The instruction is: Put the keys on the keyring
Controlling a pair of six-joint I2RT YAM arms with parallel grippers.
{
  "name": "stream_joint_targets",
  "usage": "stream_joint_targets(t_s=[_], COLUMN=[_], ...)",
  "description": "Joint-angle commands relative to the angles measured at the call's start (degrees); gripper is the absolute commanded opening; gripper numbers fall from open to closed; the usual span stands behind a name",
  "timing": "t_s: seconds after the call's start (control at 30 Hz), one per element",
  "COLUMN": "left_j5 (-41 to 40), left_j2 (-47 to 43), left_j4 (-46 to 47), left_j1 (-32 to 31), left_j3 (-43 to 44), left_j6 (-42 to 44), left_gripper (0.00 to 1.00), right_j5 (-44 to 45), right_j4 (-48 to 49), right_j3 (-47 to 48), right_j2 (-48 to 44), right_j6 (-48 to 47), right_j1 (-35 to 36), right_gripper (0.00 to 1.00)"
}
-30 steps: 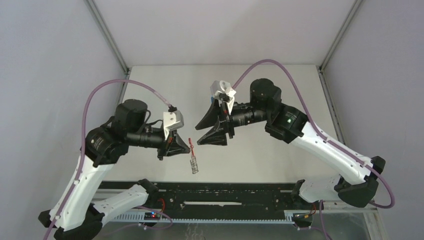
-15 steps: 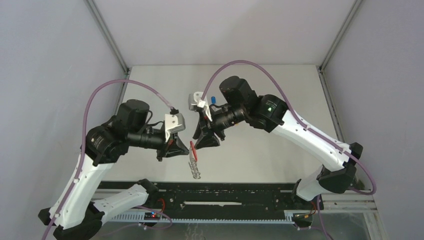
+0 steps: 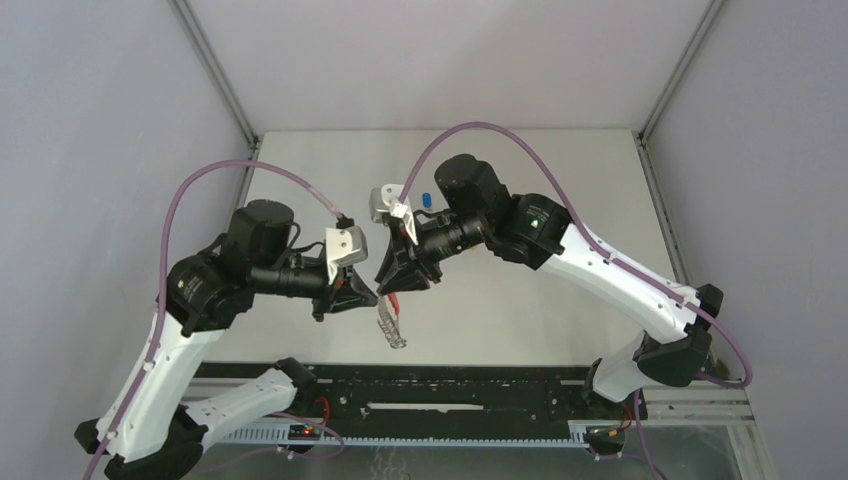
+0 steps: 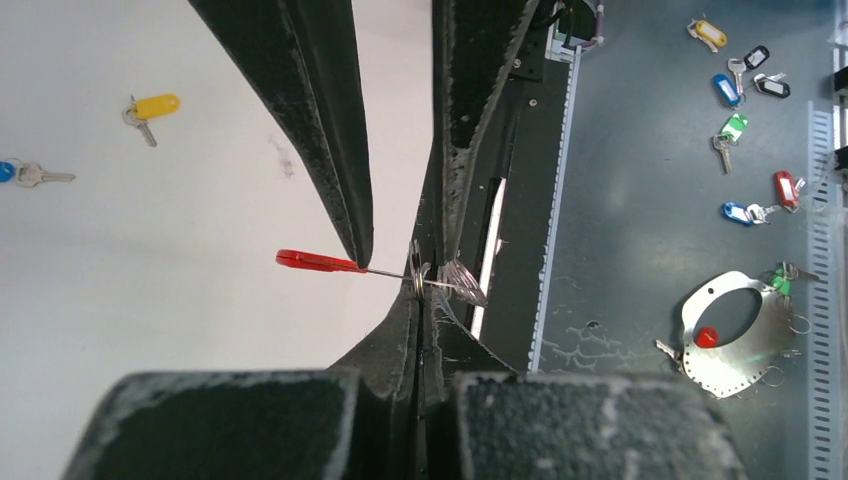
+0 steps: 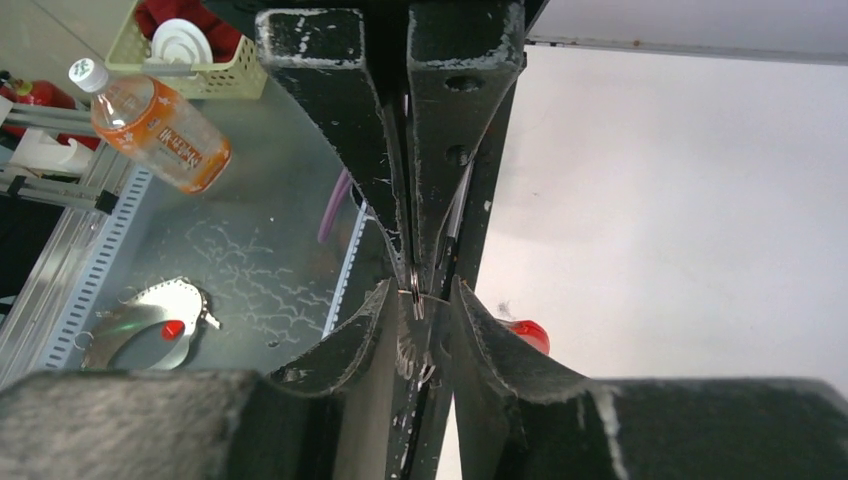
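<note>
Your left claw point(image 4: 425, 300) is pressed together on the grey metal ring of the red-tagged keyring point(image 4: 310, 261), holding it off the white table point(image 4: 150, 300), presumably for threading. Your right claw point(image 5: 420, 300) brackets the same ring with its jaws narrowly apart; whether it bites, I cannot tell. The yellow-headed key point(image 4: 155, 105) and blue-headed key point(image 3: 425, 198) lie well away from the keyring, and both claws crowd it.

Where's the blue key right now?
Top view: the blue key lies on the table at centre, just beside the right arm's wrist camera.
</note>
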Motion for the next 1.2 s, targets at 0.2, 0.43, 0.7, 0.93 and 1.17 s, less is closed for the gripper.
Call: stream_joint_targets(t_s=[0.2,0.43,0.7,0.93,1.17], left_j5=[-0.6,-0.8,-0.4,-0.8,-1.8], left_j2=[-1.3,-1.5,-2.0,-2.4,-2.8], left_j4=[2.7,2.9,2.8,2.9,3.6], left_j1=[-0.3,-0.3,-0.3,-0.3,-0.3], left_j3=[2.7,3.0,3.1,3.1,3.2], left_j6=[0.0,-0.1,-0.4,-0.2,-0.2], left_gripper=[0.00,0.00,0.00,0.00,0.00], right_j5=[-2.1,-1.1,0.8,-1.5,-3.7], right_j4=[3.8,3.0,7.0,10.4,8.2], right_j3=[-0.5,0.4,-0.6,-2.6,-2.6], right_j2=[-0.6,0.4,0.5,-0.4,0.0], right_j6=[1.6,1.6,3.4,5.2,4.9], right_j1=[0.6,0.8,1.1,0.6,0.1], right_gripper=[0.36,0.38,0.39,0.14,0.00])
